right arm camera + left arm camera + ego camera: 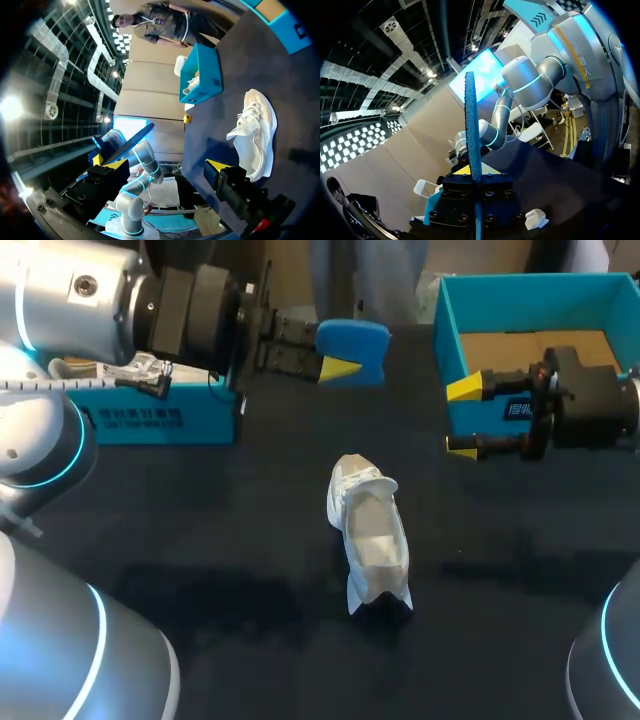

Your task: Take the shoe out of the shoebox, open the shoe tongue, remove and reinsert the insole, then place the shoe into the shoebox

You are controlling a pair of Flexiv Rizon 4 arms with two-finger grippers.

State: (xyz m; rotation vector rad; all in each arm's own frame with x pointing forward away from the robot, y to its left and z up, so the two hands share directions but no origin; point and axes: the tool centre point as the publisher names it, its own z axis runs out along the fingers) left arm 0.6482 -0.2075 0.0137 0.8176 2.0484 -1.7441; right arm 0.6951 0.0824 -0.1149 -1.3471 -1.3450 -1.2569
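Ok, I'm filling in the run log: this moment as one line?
shoe: on table, insole out | insole: held in left tool | right tool: open, empty, by shoebox

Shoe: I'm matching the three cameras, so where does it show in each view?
Head view: shoe in the middle, alone on the table.
Left wrist view: only a white bit of it, on the table beside the left gripper.
Right wrist view: on the table, ahead of the open right gripper.
Shared landmark: the blue insole that the left gripper holds.
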